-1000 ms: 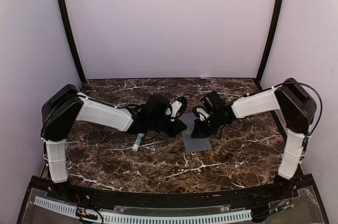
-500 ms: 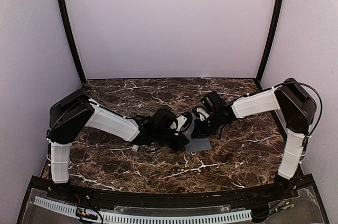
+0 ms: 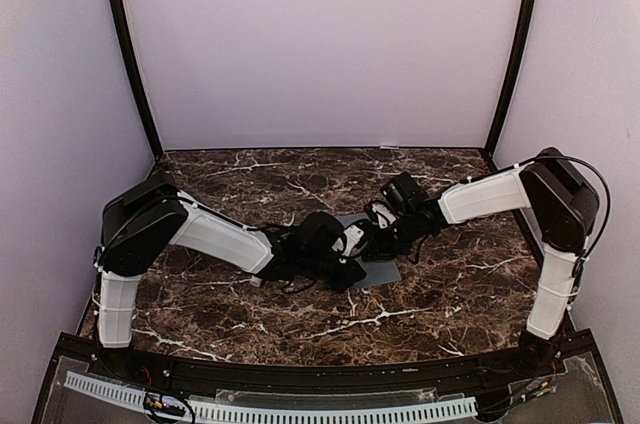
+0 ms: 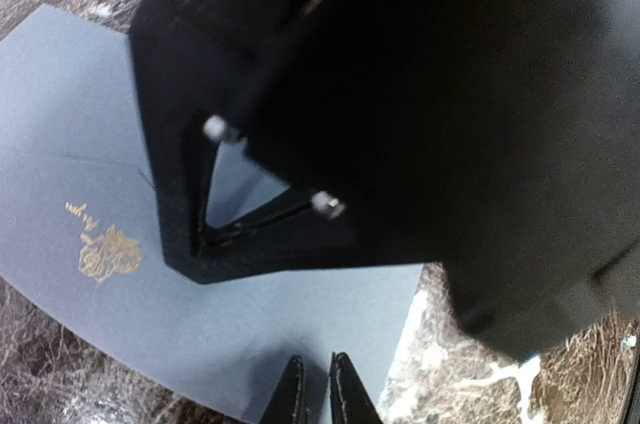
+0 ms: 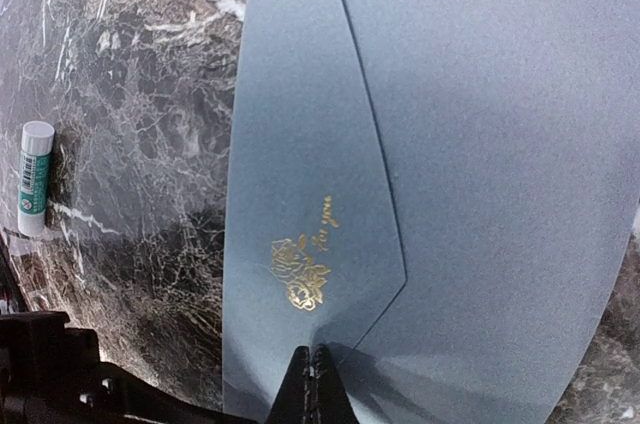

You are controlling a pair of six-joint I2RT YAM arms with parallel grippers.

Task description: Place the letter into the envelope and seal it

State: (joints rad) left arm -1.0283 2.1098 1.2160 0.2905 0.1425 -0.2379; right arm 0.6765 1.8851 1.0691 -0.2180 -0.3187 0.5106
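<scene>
Right wrist: right hand shut, tips on envelope flap; long axis approx near-far; left hand nearly shut, alongside

walls: plain pale lilac | table: dark brown marble, white veins | light: even

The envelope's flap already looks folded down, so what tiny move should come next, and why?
Probably press the closed right end effector down and slide it along the flap. The flap lies folded over the envelope, with that end effector right at its edge, while the left end effector sits at the envelope's edge, perhaps steadying it. Whether the flap has stuck cannot be seen.
</scene>
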